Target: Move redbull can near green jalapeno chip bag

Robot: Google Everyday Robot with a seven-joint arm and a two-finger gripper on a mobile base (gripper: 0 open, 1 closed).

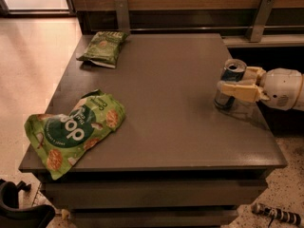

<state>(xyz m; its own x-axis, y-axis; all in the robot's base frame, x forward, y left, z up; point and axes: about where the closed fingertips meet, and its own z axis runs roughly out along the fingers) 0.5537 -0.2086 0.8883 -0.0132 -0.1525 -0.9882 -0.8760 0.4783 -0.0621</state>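
Dark grey tabletop (166, 127) filled the single camera view, with a wood-panelled wall and two metal brackets (122, 15) behind it and pale floor to the left. Near the right edge stood the redbull can (231, 75), and the gripper (233, 80) reached in from the right with its jaws closed on the can, one cream finger across the front and the other behind. Whether the can's base touched the surface or hung just above it could not be told. The green jalapeno chip bag (102, 48) lay at the far left corner, well apart from the can, almost the whole table away. A larger bright green bag (76, 129) sprawled at the near left, overhanging the edge.

The likeliest trouble was the long carry. A smooth, slim can might slip or twist in the fingers, and if its base dragged on the table it could catch and topple. Freed this close to the right edge, it might roll off. At the other end the chip bag sat close to the table's edge, so an approach that came in too low or too far could shove it over, or set the can down on crinkled foil where it would not stand.

The can's long axis ran close to vertical, leaning slightly toward the gripper's side — silver top and pull tab up, base down
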